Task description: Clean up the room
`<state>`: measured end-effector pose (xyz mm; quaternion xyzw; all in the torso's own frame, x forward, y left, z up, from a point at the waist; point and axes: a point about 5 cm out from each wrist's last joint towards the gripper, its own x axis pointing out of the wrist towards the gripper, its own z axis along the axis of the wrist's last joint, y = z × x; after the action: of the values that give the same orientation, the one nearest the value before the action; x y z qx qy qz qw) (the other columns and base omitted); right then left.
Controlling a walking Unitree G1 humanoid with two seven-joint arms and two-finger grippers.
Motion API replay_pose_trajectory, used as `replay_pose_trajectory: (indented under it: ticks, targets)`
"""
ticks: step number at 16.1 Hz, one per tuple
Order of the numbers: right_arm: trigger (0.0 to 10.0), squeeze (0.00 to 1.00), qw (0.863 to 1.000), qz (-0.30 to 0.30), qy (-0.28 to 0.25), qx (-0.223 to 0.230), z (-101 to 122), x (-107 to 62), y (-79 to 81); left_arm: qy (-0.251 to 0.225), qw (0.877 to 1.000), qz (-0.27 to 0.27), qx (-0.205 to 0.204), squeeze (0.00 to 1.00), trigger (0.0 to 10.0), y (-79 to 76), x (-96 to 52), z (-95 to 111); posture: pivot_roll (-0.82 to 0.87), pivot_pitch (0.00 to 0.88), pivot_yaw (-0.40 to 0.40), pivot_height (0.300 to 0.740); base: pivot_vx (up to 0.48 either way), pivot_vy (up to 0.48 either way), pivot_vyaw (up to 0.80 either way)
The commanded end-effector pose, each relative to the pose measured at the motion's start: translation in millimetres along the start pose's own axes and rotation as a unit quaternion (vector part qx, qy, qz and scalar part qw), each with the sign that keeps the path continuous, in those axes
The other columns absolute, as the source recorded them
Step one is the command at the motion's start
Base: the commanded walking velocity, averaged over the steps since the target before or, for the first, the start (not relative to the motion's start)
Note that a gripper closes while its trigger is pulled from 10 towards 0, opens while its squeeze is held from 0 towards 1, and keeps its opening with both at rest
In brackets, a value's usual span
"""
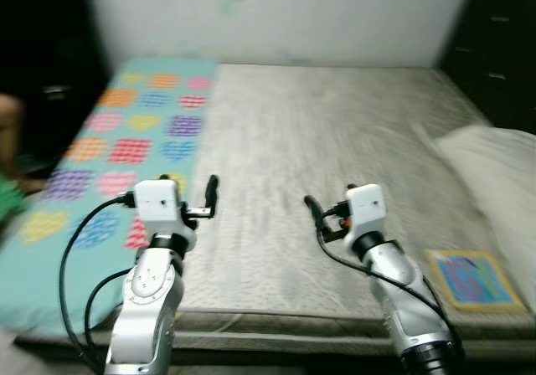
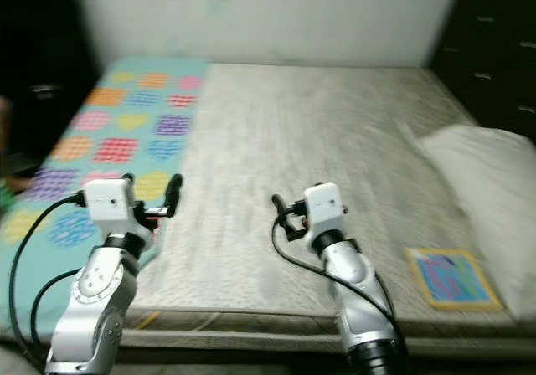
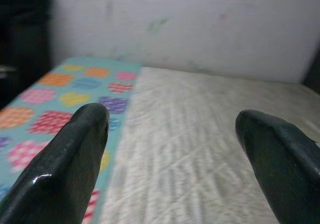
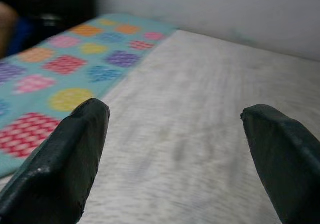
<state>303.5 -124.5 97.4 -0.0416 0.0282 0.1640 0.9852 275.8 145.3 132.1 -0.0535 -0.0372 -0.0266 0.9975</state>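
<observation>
Hovering above mattress [image 1: 335, 132], left pincer [image 3: 172, 134] wide open, right pincer [image 4: 175, 134] likewise

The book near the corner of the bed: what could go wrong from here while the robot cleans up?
1. The book lies flat near the front edge of the mattress; a push from the open right gripper might slide it off.
2. The white pillow lies close beside it, so a grasp could catch the pillow instead.
3. The head views are blurred, so aiming may be less sure.
</observation>
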Motion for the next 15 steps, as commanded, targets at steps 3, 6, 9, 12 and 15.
replay_pose_trajectory:
  ticks: [3,6,9,12,15]
  targets:
    - [10.0,0.00,1.000,-0.010,-0.018,-0.002,7.3,-8.9,-8.2,0.026,0.999,0.013,0.022,0.00,10.0,9.1,-13.7,-12.1,-0.12,0.020,-0.007,0.740,0.000,0.000,0.42]
    - [10.0,0.00,0.998,-0.048,-0.015,-0.033,3.7,-26.9,-22.2,0.065,0.997,0.030,0.026,0.00,10.0,27.7,-35.3,-28.7,-0.12,0.019,-0.006,0.740,0.000,0.000,0.00]
    - [10.0,0.00,0.995,-0.075,0.014,-0.067,-5.2,-45.0,-39.8,0.070,0.996,0.023,0.045,0.00,10.0,36.8,-38.1,-28.3,-0.12,0.017,-0.011,0.740,0.000,0.000,0.00]
    - [10.0,0.00,0.994,-0.090,0.017,-0.059,-5.8,-46.0,-45.3,0.075,0.996,0.016,0.048,0.00,10.0,39.3,-36.0,-29.3,-0.13,0.014,-0.007,0.740,0.000,0.000,0.00]
    - [10.0,0.00,0.994,-0.102,0.015,-0.046,-5.6,-45.0,-43.7,0.079,0.996,0.017,0.030,0.00,10.0,35.6,-35.7,-32.8,-0.13,0.012,-0.006,0.740,0.000,0.000,0.00]
